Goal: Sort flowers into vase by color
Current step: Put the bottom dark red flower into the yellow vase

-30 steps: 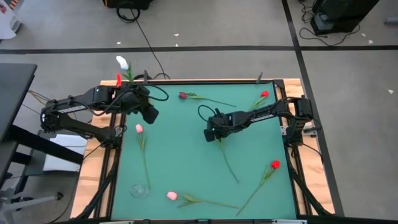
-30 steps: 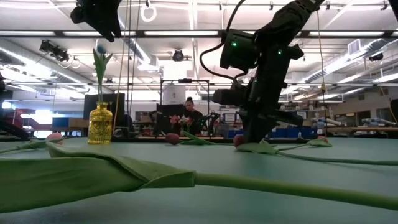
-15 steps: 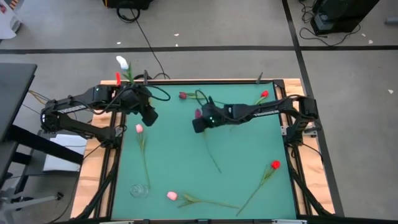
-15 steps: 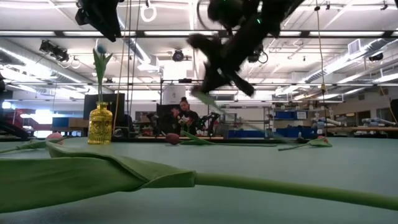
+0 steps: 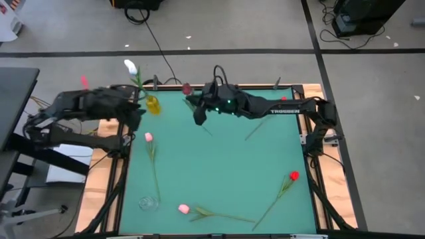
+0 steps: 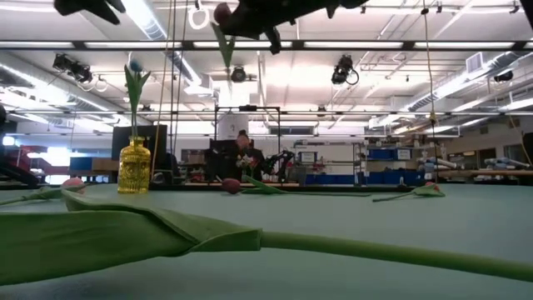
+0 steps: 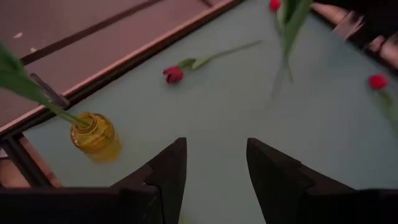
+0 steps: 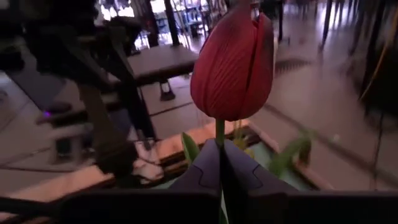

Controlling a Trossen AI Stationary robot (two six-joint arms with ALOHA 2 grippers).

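Observation:
My right gripper (image 5: 197, 114) is high over the table's far left part, shut on a dark maroon tulip (image 8: 232, 62), whose head also shows in the high view (image 5: 186, 88). A yellow vase (image 5: 153, 105) at the far left corner holds a white tulip (image 5: 130, 66) by its stem. My left gripper (image 7: 214, 168) is open and empty, drawn back near the table's left edge (image 5: 135, 111). Another maroon tulip (image 7: 173, 74) lies on the green mat. Two pink tulips (image 5: 148, 137) (image 5: 184, 208) and a red tulip (image 5: 293, 176) also lie there. My right gripper pinches the maroon tulip's stem just below the head (image 8: 219, 134) between its two fingers. The head stands past the fingertips. The stem and a leaf (image 6: 225, 46) hang below, lifted clear of the table.
A clear glass vase (image 5: 149, 202) stands near the near left corner. A second red tulip (image 5: 255, 129) lies at the far right, partly under the right arm. A big leaf and stem (image 6: 208, 237) lie close before the low camera. A wooden frame (image 5: 312, 153) borders the mat.
My right gripper has risen from the middle of the mat and swung toward the far left, toward the yellow vase, carrying the maroon tulip lifted clear. My left arm has drawn back toward the table's left edge.

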